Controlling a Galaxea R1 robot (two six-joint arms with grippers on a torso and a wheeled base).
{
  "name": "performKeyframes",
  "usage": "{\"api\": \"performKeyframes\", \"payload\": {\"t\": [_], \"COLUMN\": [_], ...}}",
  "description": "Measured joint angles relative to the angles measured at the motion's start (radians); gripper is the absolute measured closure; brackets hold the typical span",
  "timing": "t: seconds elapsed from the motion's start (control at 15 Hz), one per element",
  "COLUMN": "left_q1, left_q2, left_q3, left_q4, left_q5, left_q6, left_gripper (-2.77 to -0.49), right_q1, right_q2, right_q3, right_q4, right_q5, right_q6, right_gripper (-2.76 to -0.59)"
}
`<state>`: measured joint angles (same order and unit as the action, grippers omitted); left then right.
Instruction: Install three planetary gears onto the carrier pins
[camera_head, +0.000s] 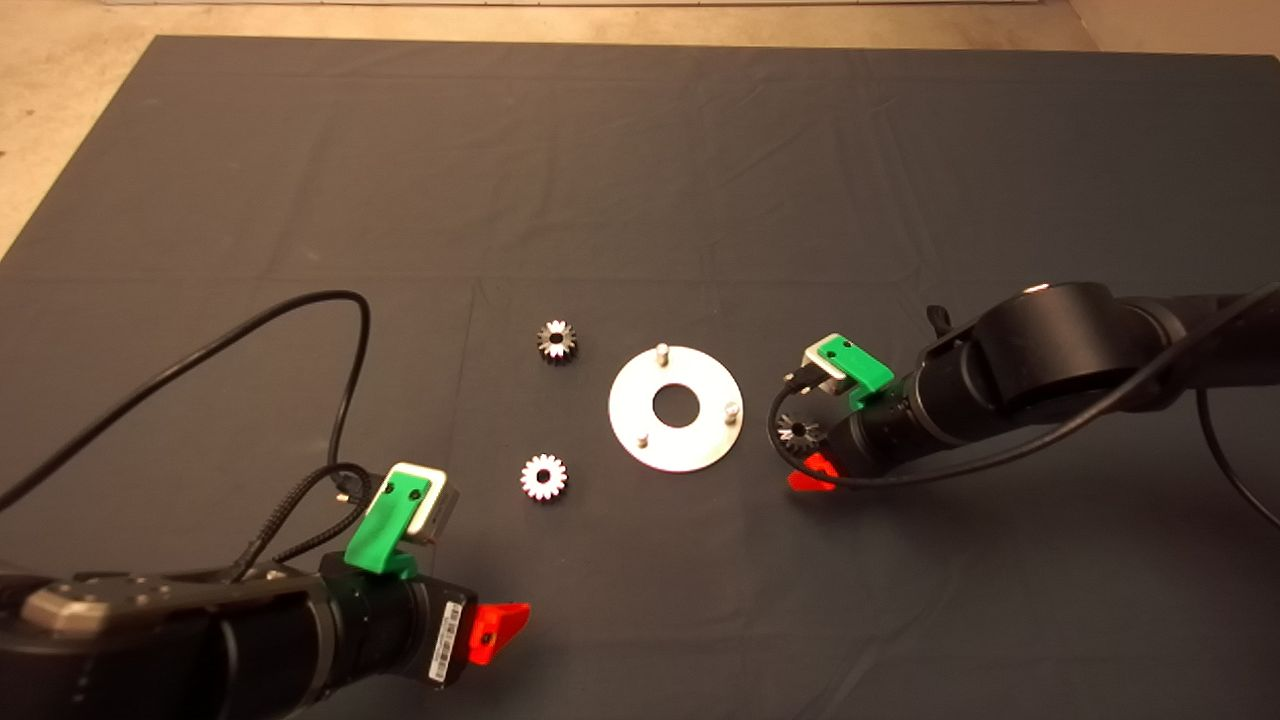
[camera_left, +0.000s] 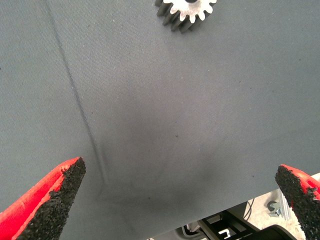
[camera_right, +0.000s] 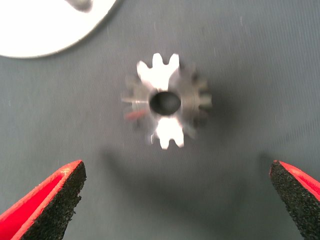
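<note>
A flat silver disc (camera_head: 676, 443) with three upright carrier pins (camera_head: 660, 351) lies mid-mat; all pins are bare. One planetary gear (camera_head: 557, 341) lies to the disc's upper left, a second (camera_head: 543, 477) to its lower left, a third (camera_head: 800, 431) to its right. My right gripper (camera_right: 175, 200) is open just above the third gear (camera_right: 166, 102), fingers wide on either side of it, not touching. The disc's edge (camera_right: 45, 30) shows beyond it. My left gripper (camera_left: 180, 205) is open and empty near the mat's front edge; the second gear (camera_left: 186, 11) lies ahead of it.
The dark mat (camera_head: 640, 180) covers the table, with tan floor (camera_head: 60, 60) beyond its far-left corner. A black cable (camera_head: 300, 310) loops from the left arm over the mat. Past the mat's front edge the left wrist view shows metal framework (camera_left: 225, 227).
</note>
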<state>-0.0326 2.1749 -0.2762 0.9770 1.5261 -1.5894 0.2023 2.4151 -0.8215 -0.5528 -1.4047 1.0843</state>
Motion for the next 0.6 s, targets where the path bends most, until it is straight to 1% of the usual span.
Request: {"api": "performKeyframes", "payload": {"t": [0.07, 0.13, 0.6], "left_q1": [0.000, 0.000, 0.000], "left_q2": [0.000, 0.000, 0.000], "left_q3": [0.000, 0.000, 0.000], "left_q4": [0.000, 0.000, 0.000], "left_q5": [-0.001, 0.000, 0.000], "left_q6": [0.000, 0.000, 0.000], "left_gripper": [-2.75, -2.75, -2.75], "right_q1": [0.000, 0.000, 0.000], "right_q2": [0.007, 0.010, 0.009], "right_q3": [-0.003, -0.004, -0.006], "right_q4": [0.000, 0.000, -0.003], "right_q5": [0.008, 0.015, 0.015], "right_q6": [-0.015, -0.018, -0.018], "right_gripper": [-2.75, -2.75, -2.75]}}
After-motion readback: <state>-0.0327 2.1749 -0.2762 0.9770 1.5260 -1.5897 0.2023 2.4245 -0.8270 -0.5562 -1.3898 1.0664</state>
